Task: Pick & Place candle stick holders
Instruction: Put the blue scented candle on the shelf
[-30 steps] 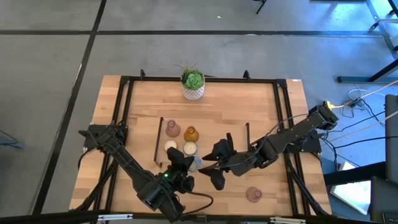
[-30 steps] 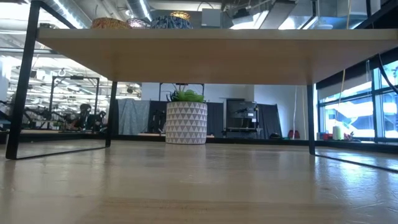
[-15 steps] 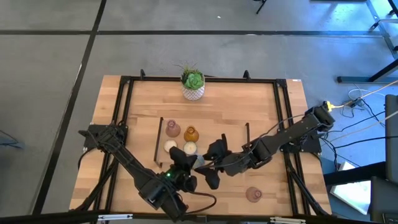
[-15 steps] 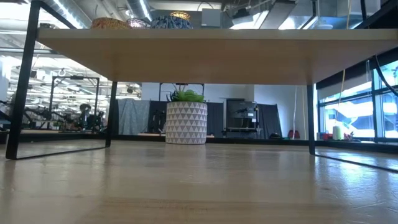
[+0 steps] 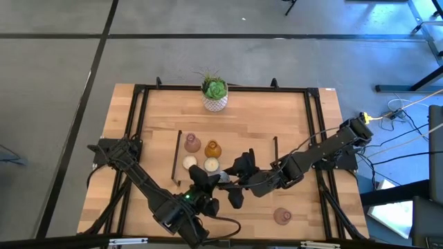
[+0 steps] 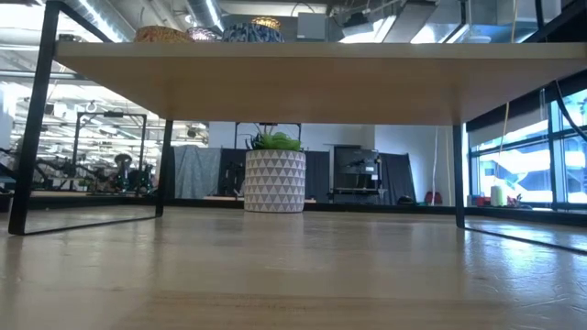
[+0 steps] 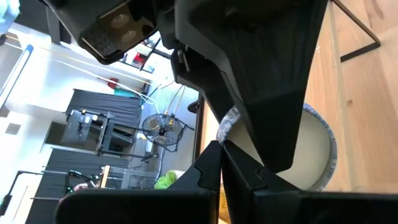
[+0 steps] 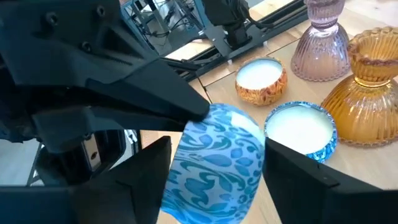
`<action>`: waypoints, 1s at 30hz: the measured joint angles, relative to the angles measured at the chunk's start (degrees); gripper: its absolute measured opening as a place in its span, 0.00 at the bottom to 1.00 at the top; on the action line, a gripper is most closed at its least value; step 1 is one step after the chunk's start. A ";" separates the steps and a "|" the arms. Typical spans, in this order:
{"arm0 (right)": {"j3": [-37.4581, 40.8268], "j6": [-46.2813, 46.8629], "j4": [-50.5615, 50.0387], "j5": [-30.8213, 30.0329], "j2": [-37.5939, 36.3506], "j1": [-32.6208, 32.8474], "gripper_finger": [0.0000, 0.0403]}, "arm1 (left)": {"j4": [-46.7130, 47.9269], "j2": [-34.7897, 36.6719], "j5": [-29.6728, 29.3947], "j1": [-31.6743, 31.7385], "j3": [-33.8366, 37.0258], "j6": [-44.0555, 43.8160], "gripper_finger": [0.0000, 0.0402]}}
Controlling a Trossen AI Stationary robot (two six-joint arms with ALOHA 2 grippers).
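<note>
A round holder with a blue-and-white patterned wall (image 8: 217,162) sits between my two grippers, near the table's middle front (image 5: 221,178). My left gripper (image 5: 208,181) is shut at its rim. My right gripper (image 8: 217,149) is open, one finger on each side of the holder's wall; I cannot tell whether they touch it. Beyond it stand a dusty-pink holder (image 8: 323,31), an amber one (image 8: 367,93), a low cream one with an amber wall (image 8: 261,78) and a low cream one with a blue wall (image 8: 301,130). My left gripper is shut on the blue-and-white holder at its upper rim (image 8: 202,112), coming level from the table's left. Its fingers meet beside the rim in the left wrist view (image 7: 227,124). The holder is tilted and appears lifted clear of the surface.
A white pot with a green plant (image 5: 215,95) stands at the far middle. Another dusty-pink holder (image 5: 282,216) stands alone at the front right. Thin black frame legs (image 5: 176,158) (image 5: 276,153) stand left and right of the group. Black rails run along the table's edges.
My right gripper has barely moved; it is still at the blue-and-white holder at my left gripper, and its fingers stand on either side of it.
</note>
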State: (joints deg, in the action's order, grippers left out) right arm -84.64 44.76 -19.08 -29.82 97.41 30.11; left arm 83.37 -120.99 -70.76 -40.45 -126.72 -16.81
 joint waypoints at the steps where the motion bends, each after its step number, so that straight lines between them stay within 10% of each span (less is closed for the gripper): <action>1: 0.00 0.00 -0.12 -0.02 0.00 0.00 0.60 | -0.02 -0.01 -0.20 0.00 0.00 0.01 0.00; 30: 0.00 -5.38 1.31 -0.14 0.00 1.03 0.40 | -3.19 0.00 -3.73 -1.76 0.00 2.44 0.01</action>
State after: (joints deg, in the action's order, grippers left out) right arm -84.64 39.39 -17.77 -29.96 97.41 31.14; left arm 80.18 -120.99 -74.49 -42.21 -126.72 -14.37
